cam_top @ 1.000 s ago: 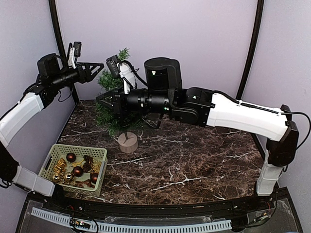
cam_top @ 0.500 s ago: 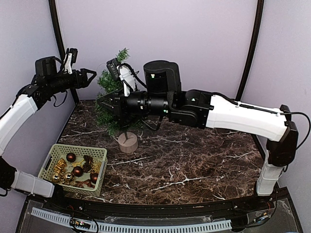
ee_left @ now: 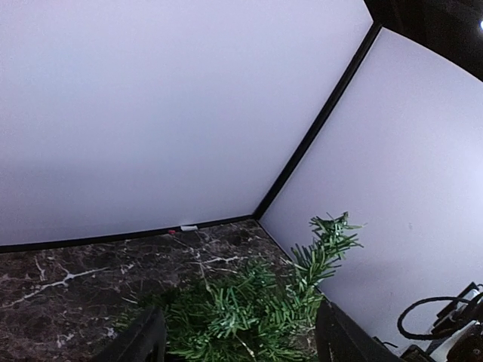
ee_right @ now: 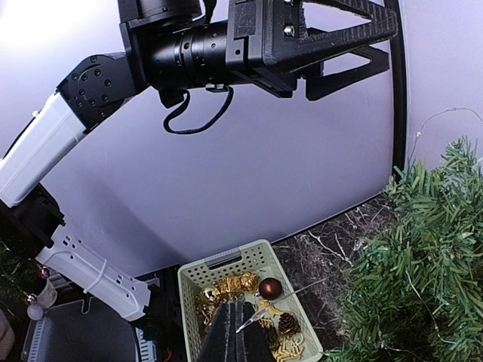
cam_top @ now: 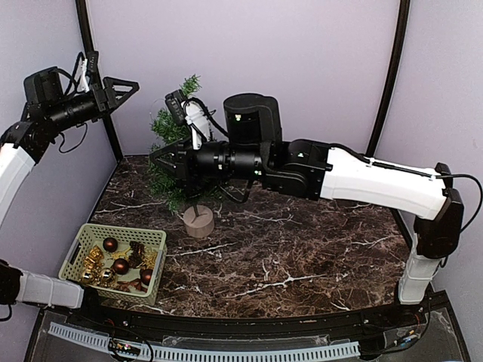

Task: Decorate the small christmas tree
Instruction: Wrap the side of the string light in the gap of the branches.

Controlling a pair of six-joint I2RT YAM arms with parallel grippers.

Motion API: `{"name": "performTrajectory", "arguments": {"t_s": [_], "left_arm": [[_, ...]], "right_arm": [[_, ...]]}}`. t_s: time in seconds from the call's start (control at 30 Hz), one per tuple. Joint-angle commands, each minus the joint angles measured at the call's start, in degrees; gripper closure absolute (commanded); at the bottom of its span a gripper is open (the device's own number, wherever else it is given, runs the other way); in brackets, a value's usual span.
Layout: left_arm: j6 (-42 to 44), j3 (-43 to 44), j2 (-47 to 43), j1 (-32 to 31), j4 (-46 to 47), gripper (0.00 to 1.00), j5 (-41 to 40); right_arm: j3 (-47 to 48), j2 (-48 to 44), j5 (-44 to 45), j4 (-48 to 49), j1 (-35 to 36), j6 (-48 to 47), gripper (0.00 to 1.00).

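Note:
The small christmas tree (cam_top: pixel 175 143) stands on its round wooden base (cam_top: pixel 198 221) at the back left of the marble table. It also shows in the left wrist view (ee_left: pixel 264 309) and the right wrist view (ee_right: pixel 423 279). My right gripper (cam_top: pixel 158 157) is held in front of the tree, clear of its branches. In its own view the right gripper (ee_right: pixel 241 332) is shut on a thin silvery wire (ee_right: pixel 302 296) that runs toward the tree. My left gripper (cam_top: pixel 130 89) hangs high at the back left, open and empty, apart from the tree. The treetop lies beyond its fingers (ee_left: pixel 147 343).
A pale green basket (cam_top: pixel 121 228) sits at the front left, also seen in the right wrist view (ee_right: pixel 226 258). It holds dark red balls (cam_top: pixel 110 243), gold gift boxes and a pine cone (ee_right: pixel 289 323). A black corner post (cam_top: pixel 106 128) rises beside the left gripper.
My left arm has risen and drawn back to the left, away from the treetop, with its gripper still open. The right arm and the tree have stayed in place.

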Motion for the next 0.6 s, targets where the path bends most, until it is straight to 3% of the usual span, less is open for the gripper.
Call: {"name": "performTrajectory", "arguments": {"t_s": [0.0,0.17,0.23,0.4,0.57], "left_arm": [[-4.9,0.7,2.7,0.1,0.6,0.29,9.4],[-4.1,0.7,4.7,0.1,-1.1,0.3,11.6],[-3.6,0.6,5.2,0.0,-1.7,0.35,11.8],[-4.0,0.0,5.7,0.0,-0.2,0.61,13.2],[-4.2,-0.1,6.2,0.0,0.2,0.74,13.9]], "right_arm": [[-0.5,-2.1,-0.7,3.1,0.5,0.3,1.0],[-0.7,-2.2,-0.6,2.9,0.6,0.3,1.0],[-0.5,-2.1,-0.6,2.6,0.5,0.3,1.0],[0.0,-1.7,-0.7,2.5,0.5,0.1,1.0],[0.1,-1.7,-0.4,2.5,0.6,0.1,1.0]]}}
